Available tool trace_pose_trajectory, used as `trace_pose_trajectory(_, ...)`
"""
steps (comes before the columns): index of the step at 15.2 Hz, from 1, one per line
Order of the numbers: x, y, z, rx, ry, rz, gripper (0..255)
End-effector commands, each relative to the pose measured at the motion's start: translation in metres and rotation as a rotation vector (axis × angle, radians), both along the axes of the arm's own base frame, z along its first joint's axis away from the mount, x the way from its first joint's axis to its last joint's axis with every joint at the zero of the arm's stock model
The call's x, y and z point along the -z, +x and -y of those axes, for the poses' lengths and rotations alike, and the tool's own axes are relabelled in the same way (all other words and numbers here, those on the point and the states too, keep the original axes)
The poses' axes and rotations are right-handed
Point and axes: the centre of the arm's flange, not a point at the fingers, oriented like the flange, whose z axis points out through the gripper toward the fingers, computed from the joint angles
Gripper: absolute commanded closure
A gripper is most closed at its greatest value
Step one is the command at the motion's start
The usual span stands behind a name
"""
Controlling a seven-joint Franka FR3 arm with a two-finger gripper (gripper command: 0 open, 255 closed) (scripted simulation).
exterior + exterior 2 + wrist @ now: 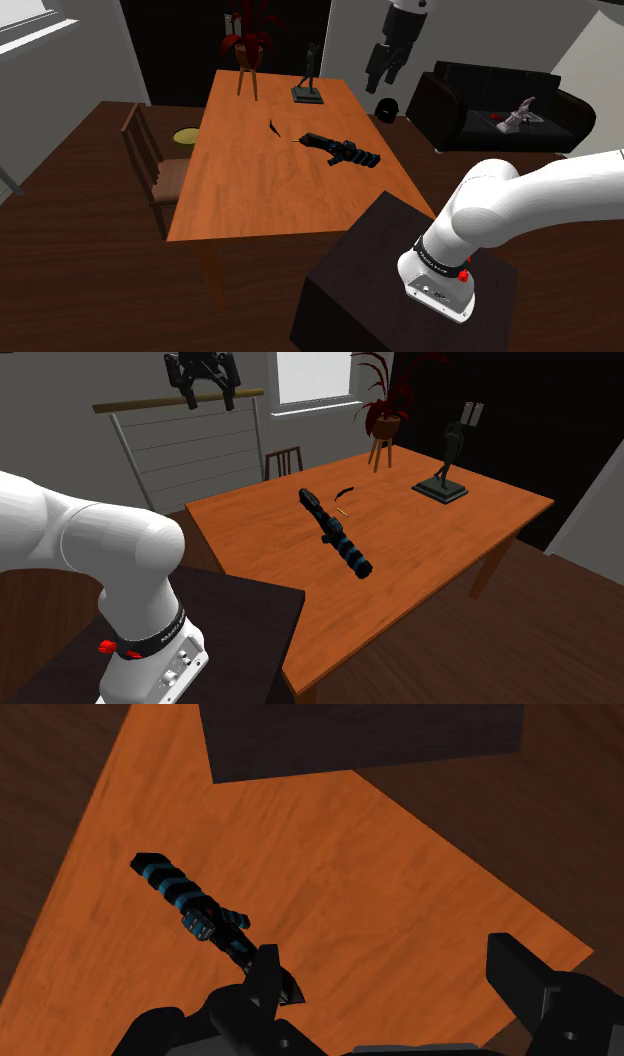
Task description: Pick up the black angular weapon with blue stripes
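Note:
The black angular weapon with blue stripes point(342, 150) lies flat on the orange wooden table point(260, 190), near its right edge. It also lies on the table in the second exterior view point(334, 532). My gripper point(385, 65) hangs high above the table's far right side, fingers apart and pointing down, holding nothing; in the second exterior view the gripper point(203, 390) hangs at the upper left. From the wrist, the weapon point(195, 911) lies far below, partly behind one finger point(264, 976), while the gripper point(390, 974) stands open.
A dark statuette point(308, 78) on a base and a potted red plant point(248, 42) on a small stool stand at the table's far end. A small black curved piece point(273, 126) lies near the weapon. A wooden chair point(150, 165) flanks the table; a black sofa point(495, 105) stands behind.

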Motion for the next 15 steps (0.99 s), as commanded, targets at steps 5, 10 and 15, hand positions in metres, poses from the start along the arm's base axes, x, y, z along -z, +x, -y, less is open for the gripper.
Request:
trace_pose_trajectory(5,0.04,0.013,0.031,-0.092,-0.011,-0.006,0)
trace_pose_trajectory(10,0.09,0.032,0.068,-0.206,-0.024,-0.013,0)
trace_pose_trajectory(15,0.14,0.055,0.104,-0.321,-0.038,-0.02,0)
